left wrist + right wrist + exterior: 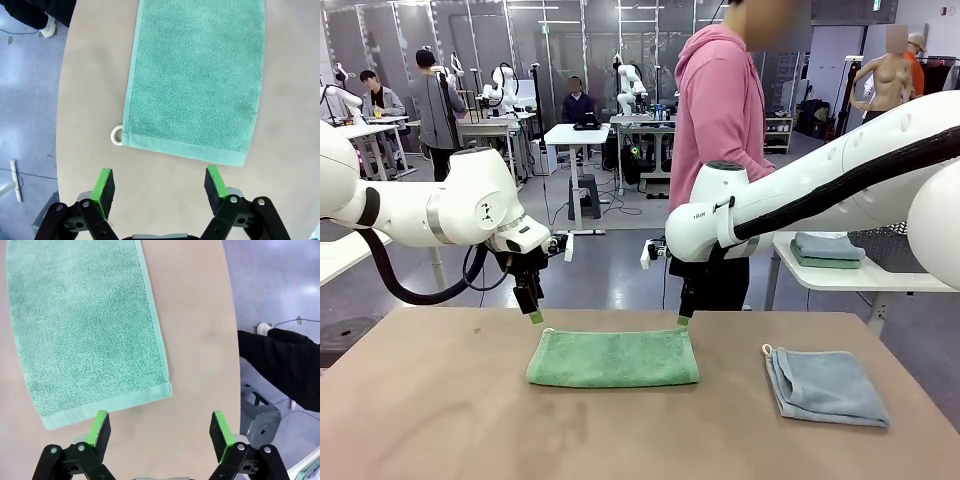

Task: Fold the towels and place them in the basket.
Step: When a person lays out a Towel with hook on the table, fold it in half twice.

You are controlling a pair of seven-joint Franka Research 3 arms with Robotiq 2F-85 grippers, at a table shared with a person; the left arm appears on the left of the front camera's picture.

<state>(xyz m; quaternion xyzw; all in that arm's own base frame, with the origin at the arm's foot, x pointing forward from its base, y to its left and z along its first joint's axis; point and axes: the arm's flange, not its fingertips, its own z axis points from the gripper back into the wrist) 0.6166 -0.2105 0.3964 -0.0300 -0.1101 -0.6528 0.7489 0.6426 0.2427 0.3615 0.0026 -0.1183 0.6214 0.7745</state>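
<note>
surface: The brown surface [420,400] carries both towels. It is bare around them, so you have room to work.
basket: The dark mesh basket [888,245] sits on a side table off to the right, partly hidden behind the right arm and well apart from the towels. Plan a long carry.
green towel: The green towel [613,357] lies flat mid-surface as a long strip and looks folded once. The next fold is probably short end onto short end. Square the edges before you let go.
blue-grey towel: The blue-grey towel [825,385] is to the right, apart from the green one, and looks loosely folded. Leave it for later.
left hand: The left hand [533,312] is released, with jaws spread and nothing in it. It hovers high up near the towel's far-left corner. Drop down to it and pinch all layers at the hem.
right hand: The right hand [684,318] is also released and empty, hovering over the far-right corner. Match its height to the left hand's so the fold doesn't skew.
loop: A small white loop [116,135] sticks out at the left-end corner. Keep it clear of the pads, because it could snag.
</note>
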